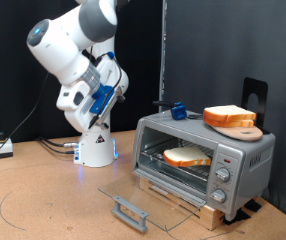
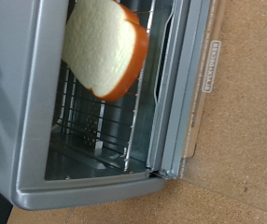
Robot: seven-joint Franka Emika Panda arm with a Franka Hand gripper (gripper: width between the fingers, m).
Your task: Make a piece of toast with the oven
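The oven [image 1: 245, 160] stands at the exterior view's right with its glass door [image 1: 133, 195] dropped flat and its grey handle [image 1: 130, 212] nearest the camera. One piece of toast [image 1: 188, 155] lies inside on the wire rack. The wrist view looks into the oven [image 2: 40, 177] and shows that slice [image 2: 101, 47], pale with a tan crust. My gripper [image 1: 110, 92] hangs in the air to the exterior view's left of the oven, apart from it. Nothing shows between its fingers.
A round wooden board [image 1: 245, 130] on the oven's roof carries a second bread slice [image 1: 228, 113]. A small blue and dark object [image 1: 176, 108] sits on the roof's left end. The arm's white base [image 1: 95, 148] and cables lie at the left on the wooden table.
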